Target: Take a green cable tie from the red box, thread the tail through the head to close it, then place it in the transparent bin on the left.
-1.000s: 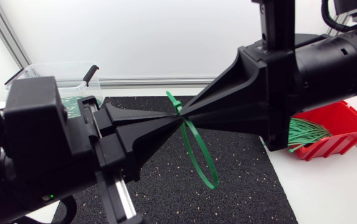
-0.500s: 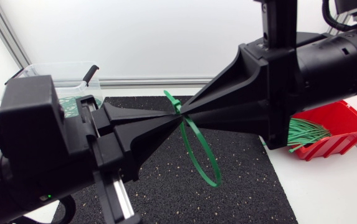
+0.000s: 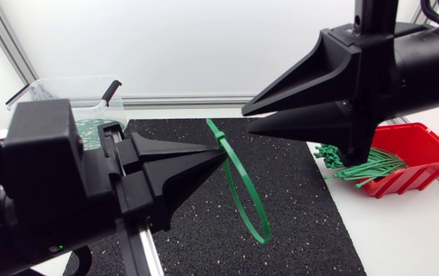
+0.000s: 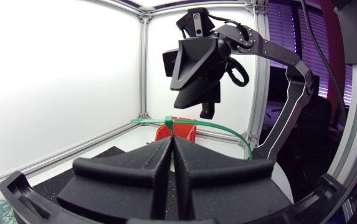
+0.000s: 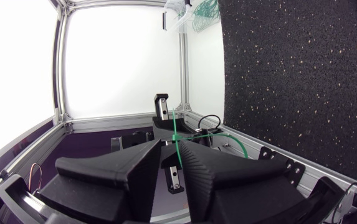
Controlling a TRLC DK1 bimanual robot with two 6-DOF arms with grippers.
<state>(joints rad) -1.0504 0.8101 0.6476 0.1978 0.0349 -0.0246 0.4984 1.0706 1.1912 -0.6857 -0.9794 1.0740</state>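
My left gripper (image 3: 224, 156) is shut on a green cable tie (image 3: 244, 192) just below its head. The tie is closed into a loop that hangs over the black mat (image 3: 204, 230). In the left wrist view the tie's head (image 4: 169, 121) stands up from the pressed fingertips and its band curves away to one side. My right gripper (image 3: 247, 122) is open and empty, up and to the right of the tie, apart from it. From the right wrist view the tie (image 5: 174, 127) shows ahead of the parted fingers. The red box (image 3: 422, 146) holds more green ties (image 3: 361, 165).
The transparent bin (image 3: 66, 96) stands at the back left behind my left arm, with green ties inside; it also shows in the right wrist view (image 5: 187, 15). Some ties poke over the red box's left edge onto the white table (image 3: 411, 238).
My right gripper has opened, let go of the tie and pulled back up and to the right. The left gripper keeps hold of the looped tie, barely moving.
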